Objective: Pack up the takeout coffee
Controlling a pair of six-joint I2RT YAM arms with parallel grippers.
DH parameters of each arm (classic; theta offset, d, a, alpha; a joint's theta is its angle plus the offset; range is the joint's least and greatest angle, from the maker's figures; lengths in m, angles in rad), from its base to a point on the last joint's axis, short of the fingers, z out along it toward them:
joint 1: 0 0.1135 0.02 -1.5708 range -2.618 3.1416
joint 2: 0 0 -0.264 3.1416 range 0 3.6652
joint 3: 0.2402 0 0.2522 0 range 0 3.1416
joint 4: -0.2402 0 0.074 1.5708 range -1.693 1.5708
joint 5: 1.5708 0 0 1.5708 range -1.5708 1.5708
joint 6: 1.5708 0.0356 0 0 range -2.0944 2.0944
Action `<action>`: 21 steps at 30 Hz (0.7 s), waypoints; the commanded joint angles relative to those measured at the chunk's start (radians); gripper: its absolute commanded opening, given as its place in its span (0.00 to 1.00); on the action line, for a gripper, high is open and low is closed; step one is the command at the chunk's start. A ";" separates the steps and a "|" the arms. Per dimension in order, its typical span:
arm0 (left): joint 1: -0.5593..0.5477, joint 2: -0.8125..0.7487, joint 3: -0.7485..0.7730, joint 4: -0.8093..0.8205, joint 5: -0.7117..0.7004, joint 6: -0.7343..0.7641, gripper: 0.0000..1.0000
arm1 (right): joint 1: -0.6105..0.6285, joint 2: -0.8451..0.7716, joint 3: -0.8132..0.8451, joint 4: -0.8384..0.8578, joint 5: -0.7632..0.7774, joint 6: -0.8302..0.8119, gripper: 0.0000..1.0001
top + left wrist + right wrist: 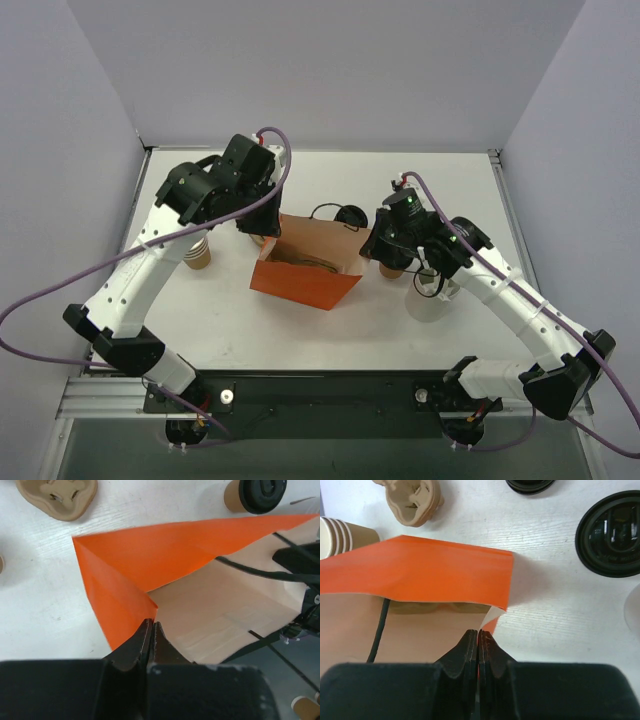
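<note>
The orange paper bag is held open above the middle of the table. My left gripper is shut on its back left corner, seen in the left wrist view. My right gripper is shut on its right rim. The takeout coffee, a tan cup with a black lid, stands on the table just right of the bag, outside it. The bag's pale inside holds only its black handle cords. Two black lids show in the right wrist view; the large one tops the cup.
A brown pulp cup carrier lies behind the bag's left side. A stack of tan cups stands at the left. A white cup and the takeout coffee stand under my right arm. A loose black lid lies behind the bag.
</note>
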 commanded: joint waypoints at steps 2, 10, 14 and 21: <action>-0.033 0.044 0.187 -0.139 -0.047 -0.032 0.00 | 0.022 -0.012 0.059 0.016 0.039 0.026 0.00; -0.006 -0.007 0.126 -0.068 -0.030 -0.066 0.00 | 0.016 -0.032 0.070 0.030 0.037 0.027 0.00; 0.046 0.002 0.030 -0.063 0.035 -0.040 0.00 | -0.013 -0.015 -0.010 0.011 -0.015 0.051 0.00; 0.050 -0.024 -0.020 -0.025 0.045 -0.042 0.00 | -0.006 0.006 -0.030 -0.009 -0.013 0.035 0.00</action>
